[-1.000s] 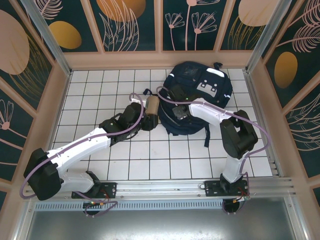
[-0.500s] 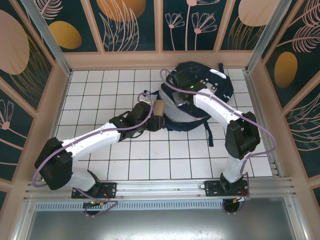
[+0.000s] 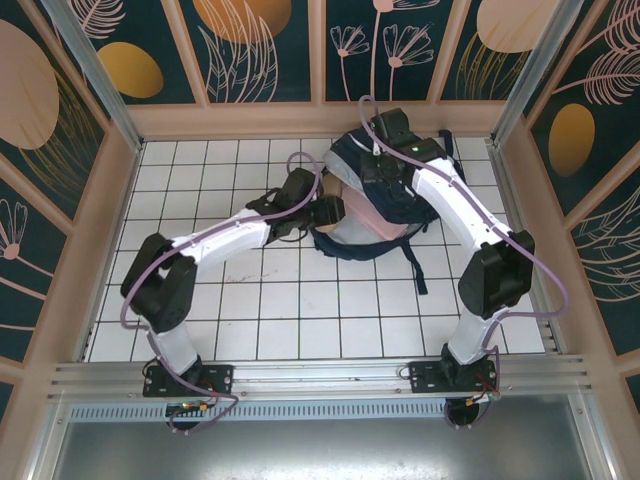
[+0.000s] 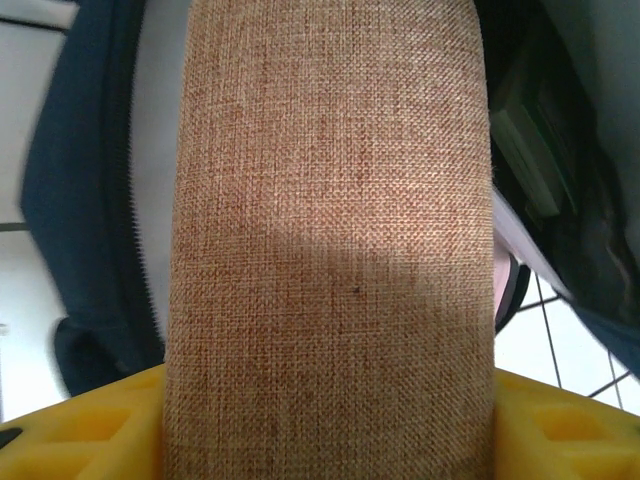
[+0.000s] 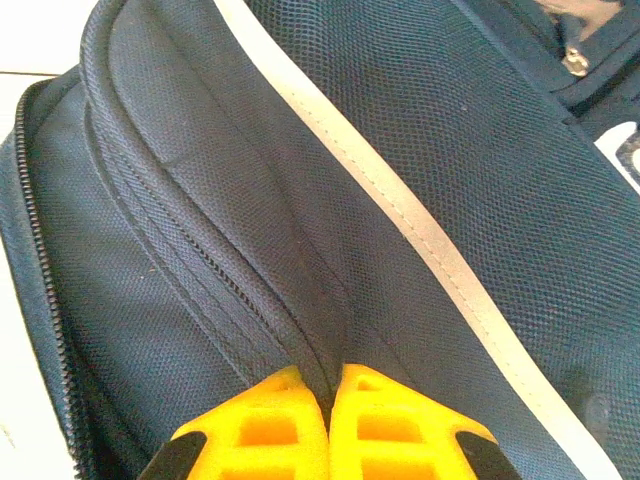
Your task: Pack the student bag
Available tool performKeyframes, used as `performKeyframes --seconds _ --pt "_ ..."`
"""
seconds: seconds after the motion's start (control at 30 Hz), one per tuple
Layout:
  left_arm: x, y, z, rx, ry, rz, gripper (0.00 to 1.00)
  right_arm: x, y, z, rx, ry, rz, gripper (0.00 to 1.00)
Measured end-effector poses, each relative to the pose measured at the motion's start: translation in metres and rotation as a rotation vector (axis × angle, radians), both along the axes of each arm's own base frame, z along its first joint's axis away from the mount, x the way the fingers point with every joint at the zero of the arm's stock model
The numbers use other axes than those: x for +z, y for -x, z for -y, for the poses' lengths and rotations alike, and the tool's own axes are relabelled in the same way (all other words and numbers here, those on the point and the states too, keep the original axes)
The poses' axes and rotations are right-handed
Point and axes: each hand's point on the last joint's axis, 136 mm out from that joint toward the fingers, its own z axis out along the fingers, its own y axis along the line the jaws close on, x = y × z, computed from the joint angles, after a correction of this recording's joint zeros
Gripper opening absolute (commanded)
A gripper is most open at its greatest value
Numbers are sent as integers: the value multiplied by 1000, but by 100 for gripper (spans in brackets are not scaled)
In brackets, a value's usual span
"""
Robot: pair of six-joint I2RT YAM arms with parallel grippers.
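Note:
The student bag (image 3: 430, 195), dark navy with a white stripe (image 5: 400, 205), lies at the back of the tiled table. My right gripper (image 5: 328, 388) is shut on a fold of its navy fabric beside a zip (image 5: 40, 250); from above, the right gripper (image 3: 376, 168) holds the flap up, and pale lining (image 3: 368, 222) shows under it. My left gripper (image 3: 330, 212) is at the bag's left opening. It is shut on a brown woven fabric case (image 4: 330, 250), held between yellow fingers (image 4: 75, 430). The case's far end points into the bag's interior (image 4: 150, 150).
A loose bag strap (image 3: 415, 265) trails toward the near side across the white tiles (image 3: 300, 300). Wooden walls (image 3: 100, 210) close in the left, back and right. A metal rail (image 3: 320, 375) with the arm bases runs along the near edge.
My left gripper carried the brown case right and toward the back, up to the bag's opening. My right gripper moved toward the back, lifting the bag's flap.

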Motion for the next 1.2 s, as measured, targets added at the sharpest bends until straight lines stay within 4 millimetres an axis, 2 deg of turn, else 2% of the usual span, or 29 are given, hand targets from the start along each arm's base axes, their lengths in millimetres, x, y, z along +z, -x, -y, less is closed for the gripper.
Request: performKeyframes --seconds 0.17,0.33,0.5,0.57,0.6,0.67,0.8,0.97,1.2 --pt "-25 -11 18 40 53 -98 35 0 2 -6 -2 -45 -19 0" --pt "-46 -24 27 105 72 -164 37 0 3 -8 -6 -64 -28 0" --pt "-61 -35 32 150 60 -203 61 0 3 -8 -8 -69 -27 0" --pt "-61 -36 31 160 64 -205 71 -1 3 -8 -9 -72 -30 0" --pt "-60 -36 31 166 66 -205 79 -1 2 -7 -8 -74 -31 0" --pt "-61 -37 29 179 63 -209 82 -4 2 -7 -8 -78 -35 0" --pt "-57 -33 24 188 58 -204 83 -7 3 -8 -2 -91 -45 0" --pt "-39 -30 17 199 66 -184 80 -6 1 -8 0 -106 -42 0" --pt "-14 -22 -6 245 29 -136 76 -6 0 -7 2 -114 -43 0"
